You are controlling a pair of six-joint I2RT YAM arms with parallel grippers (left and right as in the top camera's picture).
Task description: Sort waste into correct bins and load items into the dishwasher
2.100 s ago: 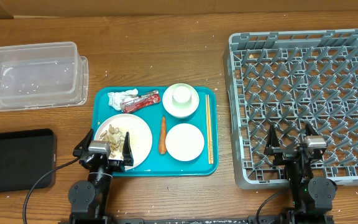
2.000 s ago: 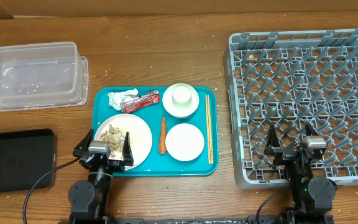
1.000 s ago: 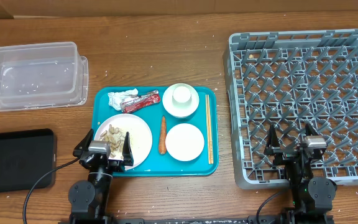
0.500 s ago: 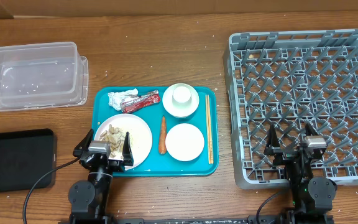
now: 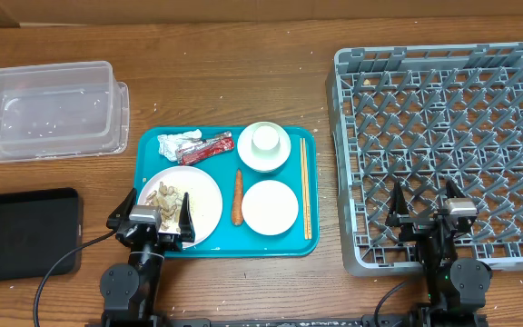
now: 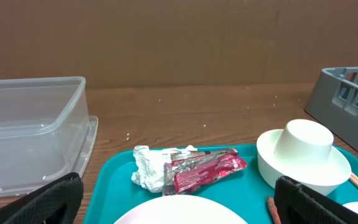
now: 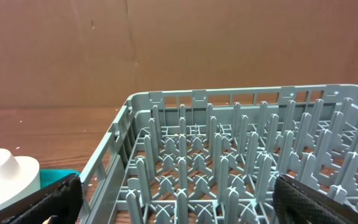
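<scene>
Overhead. Left gripper [image 5: 162,198]: fingers spread wide, gripping nothing, poised over the near left corner of the teal rectangular serving tray [image 5: 209,173]. Its tips are over the large flat white plate [image 5: 205,207] carrying the beige crumbly food scraps [image 5: 165,194]. Right of that plate lie the small orange carrot [image 5: 237,198], lengthwise, then the smaller white plate [image 5: 270,207]. Along the tray's right edge: the pair of thin wooden chopsticks [image 5: 305,186]. At the far side: crumpled white paper napkin [image 5: 175,143], touching the small red wrapper [image 5: 207,148]; to their right, the white bowl [image 5: 264,162] with the small white cup [image 5: 264,138] in it. The clear rectangular plastic tub [image 5: 116,100] is far left and the flat black rectangular tray [image 5: 21,234] near left, both off the teal tray. Right gripper [image 5: 422,191]: fingers equally wide, empty, over the near edge of the large square grey plastic dish rack [image 5: 443,56]. All of it rests on a brown wooden table [image 5: 243,82].

Left wrist. Black fingers [image 6: 42,205] frame the bottom corners. Napkin and wrapper are ahead, centre; the bowl is right, its cup upside down. The tub is left, a rack corner far right. A plain brown cardboard wall [image 6: 166,37] stands behind.

Right wrist. Fingers low at both corners, and the rack's upright pegs fill the view ahead. The white bowl is at the left edge. Same brown wall beyond.
</scene>
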